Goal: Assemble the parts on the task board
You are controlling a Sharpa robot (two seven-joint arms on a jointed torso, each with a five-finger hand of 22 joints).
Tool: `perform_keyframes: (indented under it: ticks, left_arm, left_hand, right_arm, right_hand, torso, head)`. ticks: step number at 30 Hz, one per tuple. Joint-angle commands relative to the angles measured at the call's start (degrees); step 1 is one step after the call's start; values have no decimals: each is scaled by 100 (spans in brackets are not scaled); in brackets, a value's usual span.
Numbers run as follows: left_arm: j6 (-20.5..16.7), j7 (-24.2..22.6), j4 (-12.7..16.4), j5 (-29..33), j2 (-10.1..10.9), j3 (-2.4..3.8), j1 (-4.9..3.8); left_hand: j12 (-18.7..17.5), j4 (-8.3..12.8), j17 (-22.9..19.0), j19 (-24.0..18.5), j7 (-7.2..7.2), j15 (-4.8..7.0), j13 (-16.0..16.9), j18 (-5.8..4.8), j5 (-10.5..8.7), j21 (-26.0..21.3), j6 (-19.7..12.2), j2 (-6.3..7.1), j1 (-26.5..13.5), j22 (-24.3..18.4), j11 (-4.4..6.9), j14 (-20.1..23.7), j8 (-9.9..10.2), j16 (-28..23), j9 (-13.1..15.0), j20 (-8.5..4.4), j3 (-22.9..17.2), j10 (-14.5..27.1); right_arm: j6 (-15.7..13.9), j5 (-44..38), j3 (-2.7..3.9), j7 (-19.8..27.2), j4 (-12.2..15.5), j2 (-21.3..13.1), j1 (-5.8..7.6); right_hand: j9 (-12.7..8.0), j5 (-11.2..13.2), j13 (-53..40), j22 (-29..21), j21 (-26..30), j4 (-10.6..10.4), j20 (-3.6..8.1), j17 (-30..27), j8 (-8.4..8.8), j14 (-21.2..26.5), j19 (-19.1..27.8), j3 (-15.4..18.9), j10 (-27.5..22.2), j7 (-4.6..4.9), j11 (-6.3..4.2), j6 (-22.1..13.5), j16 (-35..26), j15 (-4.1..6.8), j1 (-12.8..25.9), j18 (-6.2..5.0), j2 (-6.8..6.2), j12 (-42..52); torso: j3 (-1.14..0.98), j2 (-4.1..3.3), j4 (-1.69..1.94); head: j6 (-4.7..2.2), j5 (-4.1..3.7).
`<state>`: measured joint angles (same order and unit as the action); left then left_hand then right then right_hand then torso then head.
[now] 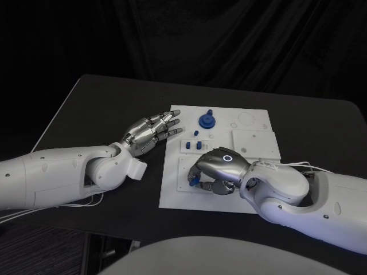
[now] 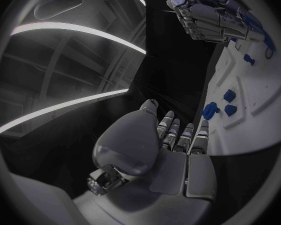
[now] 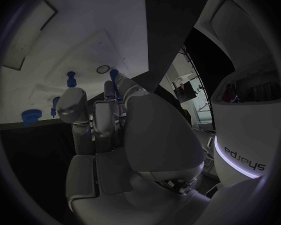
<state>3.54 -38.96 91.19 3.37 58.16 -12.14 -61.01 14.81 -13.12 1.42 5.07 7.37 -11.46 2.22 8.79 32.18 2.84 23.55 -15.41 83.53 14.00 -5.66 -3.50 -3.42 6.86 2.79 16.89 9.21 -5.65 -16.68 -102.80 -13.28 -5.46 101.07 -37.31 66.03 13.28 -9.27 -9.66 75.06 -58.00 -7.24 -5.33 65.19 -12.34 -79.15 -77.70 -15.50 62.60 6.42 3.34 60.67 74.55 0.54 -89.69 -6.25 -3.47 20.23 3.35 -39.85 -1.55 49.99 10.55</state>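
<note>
Board [image 1: 254, 137] mid-counter [image 1: 101, 97] | right robot hand [image 1: 217, 172] curled down on near-left board, seemingly pinching a blue part [image 1: 194, 182] | left robot hand [image 1: 151, 130] empty, fingers spread, at board's left edge | step: seating part | next: align, press in.

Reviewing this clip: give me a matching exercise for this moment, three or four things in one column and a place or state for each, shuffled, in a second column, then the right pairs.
Things:
1. left hand
2. right hand
3. large round blue part
4. task board

Places or states:
A. stands on the far half of the board
B. white, lies in the middle of the black table
C. fingers stretched out flat at the board's left edge, holding nothing
D. curled down over the board's near part, blue showing under the fingers

Pairs: 1-C, 2-D, 3-A, 4-B
</note>
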Motion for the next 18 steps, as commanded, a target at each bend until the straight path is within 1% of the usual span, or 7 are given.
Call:
perform_keyframes:
  ticks: [1,3,6,9,12,18]
  left_arm:
    - [57,-325,5,21,-11,4,11]
    - [58,-324,3,21,-12,4,12]
    - [60,-323,0,21,-17,4,14]
    - [64,-322,-2,21,-22,4,16]
    - [66,-321,-3,21,-24,4,18]
    - [58,-311,-2,21,-16,4,22]
  left_hand:
    - [28,4,8,50,4,-39,6,-27,30,40,19,-11,30,3,-27,4,-31,26,5,-10,-33,-5]
    - [28,4,8,50,4,-39,6,-27,30,40,19,-11,30,3,-27,4,-31,26,5,-10,-33,-5]
    - [30,4,7,52,5,-40,7,-28,29,41,20,-13,29,5,-29,5,-32,23,5,-10,-37,-7]
    - [30,4,7,52,5,-40,7,-28,29,41,20,-13,29,5,-29,5,-32,23,5,-10,-37,-7]
    - [30,4,7,52,5,-40,7,-28,29,41,20,-13,29,5,-29,5,-32,23,5,-10,-37,-7]
    - [30,3,7,51,7,-41,7,-29,29,40,14,-15,29,1,-32,5,-30,24,4,-10,-43,-8]
  right_arm:
    - [267,-319,2,-134,-21,21,-23]
    - [301,-330,2,-164,-31,29,-26]
    - [349,-341,2,-218,-43,37,-29]
    - [371,-395,2,-264,-53,37,-31]
    - [368,-439,2,-293,-56,31,-32]
    - [330,-477,2,-348,-60,5,-32]
  right_hand:
    - [752,-43,-7,687,61,44,-19,-28,-195,52,55,-14,47,41,5,7,-43,-2,-26,11,-50,-32]
    - [763,-68,-10,681,89,55,-20,-41,-192,66,73,-24,51,44,6,4,-56,-3,-32,6,-55,-42]
    - [796,-159,-22,671,133,84,-23,-58,-187,95,108,-54,62,54,12,5,-77,-8,-44,-1,-66,-69]
    - [830,-232,-35,669,142,103,-23,-53,-199,102,124,-73,75,56,11,29,-78,-7,-42,-4,-71,-83]
    - [848,-246,-42,665,156,105,-23,-66,-209,113,133,-73,85,55,9,47,-88,-7,-29,-7,-77,-86]
    - [898,-280,-66,666,146,99,-22,-45,-237,108,139,-75,116,47,0,90,-77,-2,19,-7,-74,-88]
  torso:
    - [4,-9,6]
    - [5,-12,-3]
    - [5,-14,2]
    - [2,-11,4]
    - [-2,-10,-3]
    - [0,-4,-13]
  head:
    - [1,4]
    - [1,9]
    - [1,-9]
    - [1,-5]
    - [1,9]
    - [1,33]
